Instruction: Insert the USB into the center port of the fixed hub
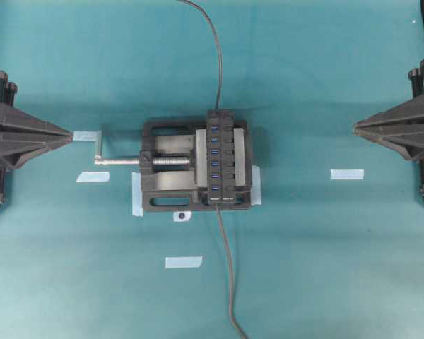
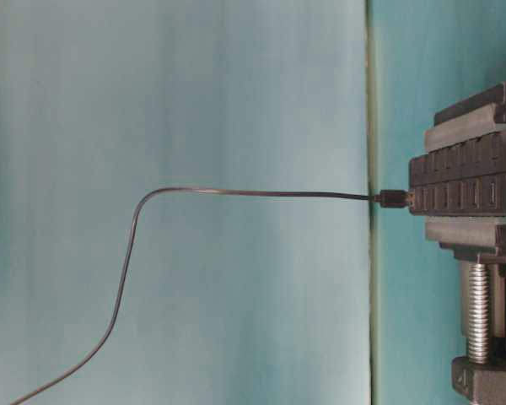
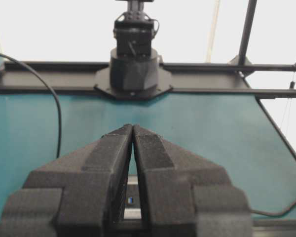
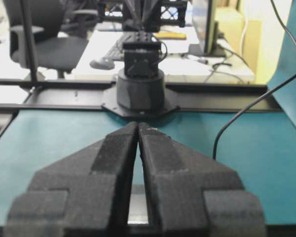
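The fixed hub, a long black strip with a row of blue slots, is clamped in the middle of the table. Its center port has nothing in it. A thin grey cable runs from the vise's near edge to the table front; I cannot make out the USB plug at its end. Another cable ends in a black plug at the hub's far end. My left gripper is shut and holds nothing, far left of the hub. My right gripper is likewise shut on nothing, far right.
A black vise with a silver screw and crank holds the hub and is taped to the teal mat. Pale tape strips lie on the mat. Each wrist view faces the other arm's base.
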### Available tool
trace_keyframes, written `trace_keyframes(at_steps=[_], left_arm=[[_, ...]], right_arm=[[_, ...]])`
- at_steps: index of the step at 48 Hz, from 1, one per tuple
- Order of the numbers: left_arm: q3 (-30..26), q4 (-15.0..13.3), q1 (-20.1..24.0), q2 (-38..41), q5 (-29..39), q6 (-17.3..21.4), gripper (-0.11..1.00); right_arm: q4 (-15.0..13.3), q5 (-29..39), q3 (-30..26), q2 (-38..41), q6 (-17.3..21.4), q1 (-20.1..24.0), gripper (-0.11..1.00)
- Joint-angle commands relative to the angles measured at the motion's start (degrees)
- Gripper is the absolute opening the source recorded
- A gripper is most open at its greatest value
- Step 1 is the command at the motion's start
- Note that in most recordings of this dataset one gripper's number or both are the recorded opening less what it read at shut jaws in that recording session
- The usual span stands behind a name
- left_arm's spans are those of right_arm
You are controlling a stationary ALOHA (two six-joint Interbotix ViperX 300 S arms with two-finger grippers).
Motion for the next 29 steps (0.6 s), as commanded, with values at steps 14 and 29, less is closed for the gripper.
trace_keyframes(at_steps=[14, 29], left_arm=[[-0.18, 0.09, -1.58, 2.99, 1.49, -7.56, 0.00], [-2.37, 0.09, -1.58, 5.19, 10.11, -7.56, 0.00]], right_arm=[[2.55, 15.21, 0.26, -0.62, 7.12, -2.11, 0.02], [1.93, 29.27, -3.69, 3.87, 7.12, -5.89, 0.02]])
